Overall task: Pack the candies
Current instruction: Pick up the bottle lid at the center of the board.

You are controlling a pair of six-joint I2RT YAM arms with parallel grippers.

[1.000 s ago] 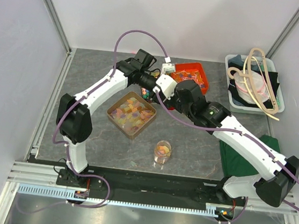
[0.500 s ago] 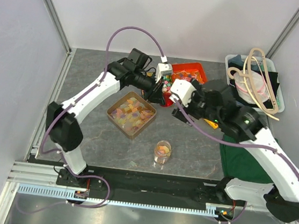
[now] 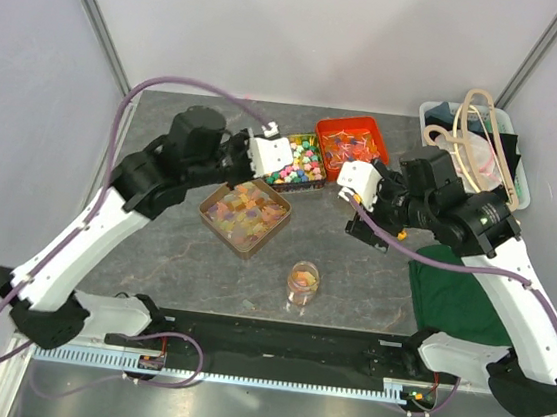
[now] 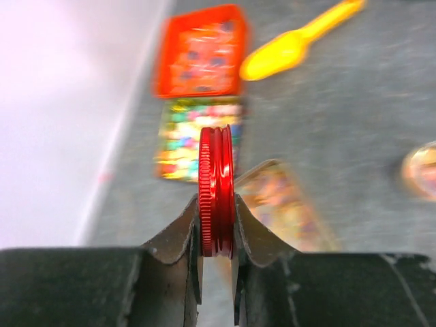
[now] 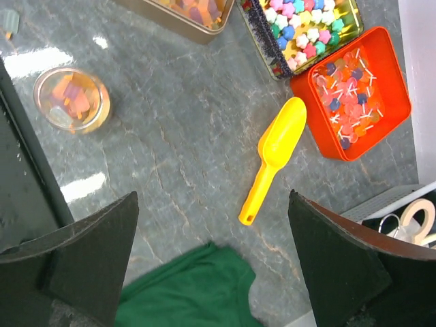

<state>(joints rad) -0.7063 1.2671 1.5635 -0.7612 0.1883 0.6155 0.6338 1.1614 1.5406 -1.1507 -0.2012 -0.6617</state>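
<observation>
— While the candies (image 3: pixel 245 212) fill the tin (image 3: pixel 267 235) left of centre from overhead, what worries you?
— Left tool (image 4: pixel 216 228) clenches a red lid (image 4: pixel 216 163) edgewise; it could slip. Right tool (image 5: pixel 212 204) gapes, released, jar (image 5: pixel 42 85) off to its left.

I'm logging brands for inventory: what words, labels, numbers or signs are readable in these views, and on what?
No text is readable in any view.
Red lid in the left claw: ribbed rim only, no lettering; this view is blurred.
Jar, orange tray, yellow scoop: no labels show.
</observation>
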